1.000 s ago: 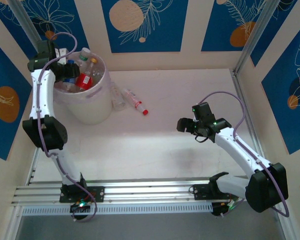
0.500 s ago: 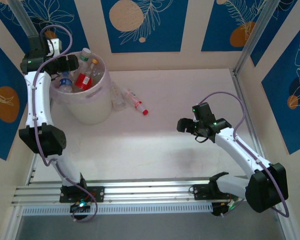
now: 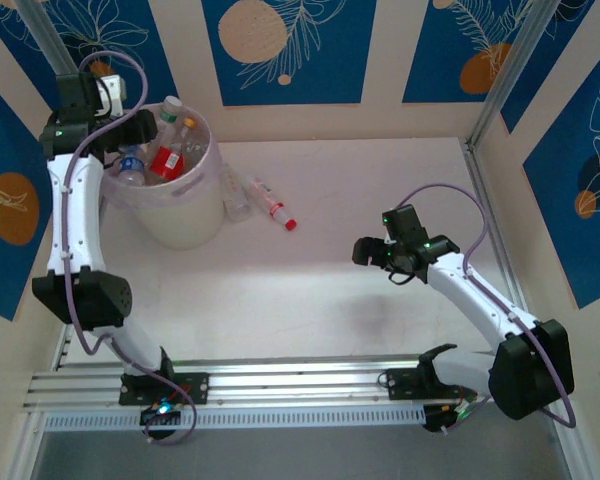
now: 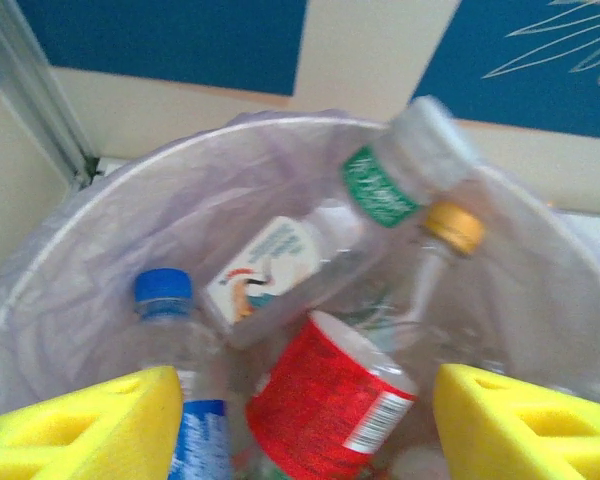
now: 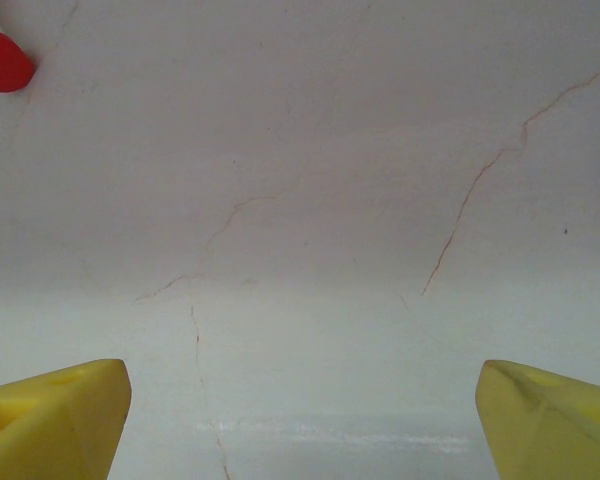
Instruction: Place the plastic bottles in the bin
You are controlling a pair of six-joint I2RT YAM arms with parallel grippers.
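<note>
The bin [image 3: 180, 215] stands at the far left with several plastic bottles in it. My left gripper [image 3: 140, 128] hovers at its left rim, open. In the left wrist view, the left gripper [image 4: 305, 430] has its yellow fingers apart above a red-labelled bottle [image 4: 325, 400] lying in the bin [image 4: 70, 230], beside a blue-capped bottle [image 4: 165, 300] and a white-capped one [image 4: 380, 190]. Two bottles lie on the table right of the bin: a clear one [image 3: 235, 195] and a red-capped one [image 3: 273, 207]. My right gripper [image 3: 365, 250] [image 5: 300, 430] is open over bare table, a red cap [image 5: 2, 62] ahead.
Blue-and-cream walls close in the table at the back and both sides, and the bin stands close to the left wall. A metal rail [image 3: 280, 385] runs along the near edge by the arm bases. A yellow-capped bottle [image 4: 450, 228] leans in the bin.
My left gripper let go of the blue-capped bottle, which now lies in the bin, and drew back up and to the left. The right arm has barely moved.
</note>
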